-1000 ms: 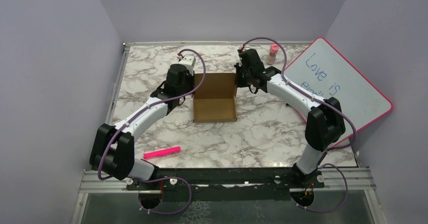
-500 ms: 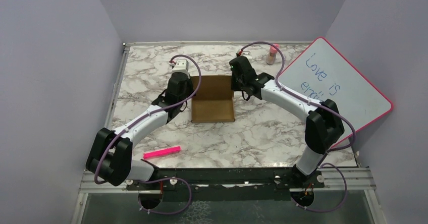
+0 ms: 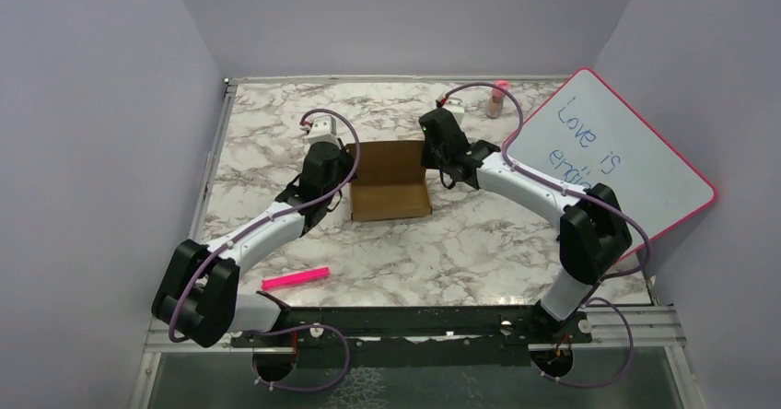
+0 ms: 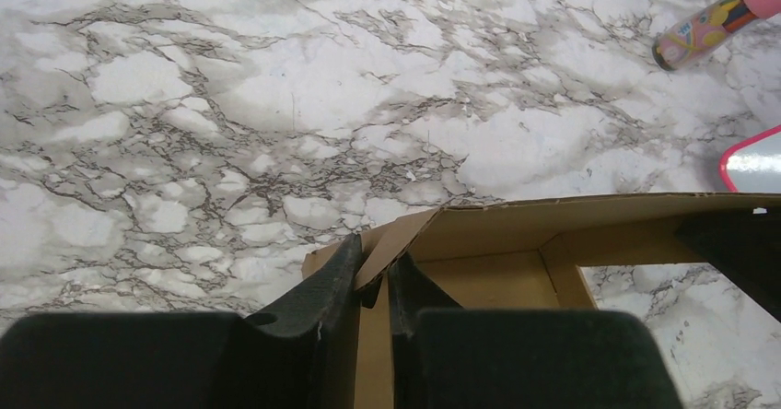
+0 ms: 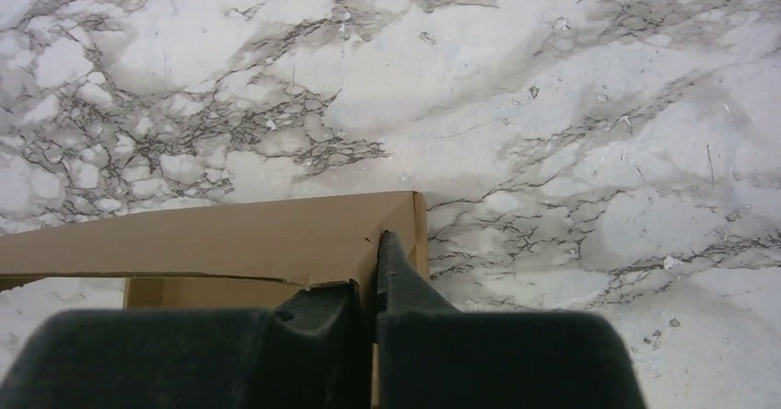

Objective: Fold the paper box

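The brown paper box (image 3: 390, 188) sits mid-table with its back panel raised. My left gripper (image 3: 344, 162) is shut on the raised panel's left side flap; in the left wrist view the gripper (image 4: 373, 275) pinches a bent cardboard flap (image 4: 405, 234) between its fingers. My right gripper (image 3: 429, 154) is shut on the raised panel's right corner flap; in the right wrist view the gripper (image 5: 376, 271) clamps the cardboard corner (image 5: 276, 239). The box's inside floor (image 4: 479, 280) shows in the left wrist view.
A pink-framed whiteboard (image 3: 608, 160) leans at the right wall. A small pink-capped bottle (image 3: 498, 98) stands at the back and also shows in the left wrist view (image 4: 709, 22). A pink marker (image 3: 295, 278) lies near the front left. Purple walls close in three sides.
Both grippers have moved a little nearer along the box's sides. The box looks much the same, with its back panel still raised.
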{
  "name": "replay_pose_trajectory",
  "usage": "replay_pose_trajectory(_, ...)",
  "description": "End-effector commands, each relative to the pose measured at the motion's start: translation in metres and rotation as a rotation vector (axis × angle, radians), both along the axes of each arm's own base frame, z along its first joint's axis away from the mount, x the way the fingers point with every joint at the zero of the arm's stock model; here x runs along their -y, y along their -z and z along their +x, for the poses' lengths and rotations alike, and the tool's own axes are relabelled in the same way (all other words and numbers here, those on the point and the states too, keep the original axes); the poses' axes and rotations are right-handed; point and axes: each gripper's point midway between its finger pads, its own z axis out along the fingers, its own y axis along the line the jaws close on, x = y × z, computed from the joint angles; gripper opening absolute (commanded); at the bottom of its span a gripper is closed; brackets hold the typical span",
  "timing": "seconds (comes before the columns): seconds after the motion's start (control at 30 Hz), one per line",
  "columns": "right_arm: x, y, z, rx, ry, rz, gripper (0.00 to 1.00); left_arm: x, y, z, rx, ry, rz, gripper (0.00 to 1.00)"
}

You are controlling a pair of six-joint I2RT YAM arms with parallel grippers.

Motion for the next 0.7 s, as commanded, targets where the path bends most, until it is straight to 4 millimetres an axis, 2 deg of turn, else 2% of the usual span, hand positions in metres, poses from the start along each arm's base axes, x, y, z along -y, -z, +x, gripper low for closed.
replay_pose_trajectory(0.0,0.004,-0.003,-0.009,0.019,0.063,0.030,0.06,-0.004,-0.008,-0.004,0.034,-0.049,-0.071,0.15)
replay_pose_trajectory(0.43,0.003,0.012,-0.030,0.014,0.086,0.044,0.06,-0.002,0.006,-0.022,-0.001,-0.091,-0.183,0.19)
replay_pose_trajectory(0.67,0.007,0.013,-0.035,0.033,0.110,0.055,0.08,-0.001,0.016,-0.030,-0.017,-0.116,-0.198,0.26)
